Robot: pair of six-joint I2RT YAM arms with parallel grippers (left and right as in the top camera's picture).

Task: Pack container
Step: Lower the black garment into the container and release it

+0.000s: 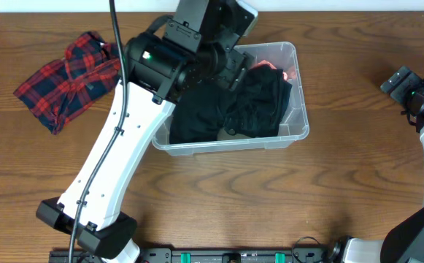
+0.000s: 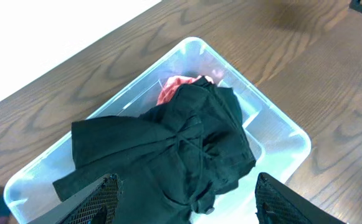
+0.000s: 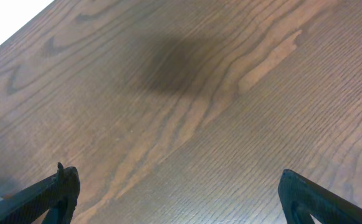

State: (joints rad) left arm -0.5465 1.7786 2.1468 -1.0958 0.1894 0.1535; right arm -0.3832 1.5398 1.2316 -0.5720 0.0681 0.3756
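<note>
The container (image 1: 233, 144) sits on the table (image 1: 219, 204) a little behind its middle, long side toward us. Its clear walls and rounded corners show plainly in the left wrist view (image 2: 279, 132). We judge it a light thing: thin moulded plastic, stiff enough to keep its shape but likely to flex if squeezed mid-wall, and smooth enough to slip. If it has to be shifted, we would take it by the rolled rim near a corner, where it is stiffest, or push low against a short wall. Inside lies a black garment (image 1: 248, 102), bunched and limp, filling most of the floor and heaped near rim height (image 2: 187, 143). Under it at the far end a bit of red-pink cloth (image 1: 290, 73) peeks out. Both are soft and will sag and settle, so pressing down on the heap should seat them. Directly above the bin hangs the left gripper (image 2: 190, 202), its jaws spread wide with nothing between them and the black garment lying free below. Close by on the bin's left, a red and navy plaid shirt (image 1: 69, 77) lies crumpled on the wood, not yet packed; a pinch on a raised fold should lift it. Far to the other side the right gripper (image 3: 184, 199) hovers over bare table, jaws fully apart and empty.
</note>
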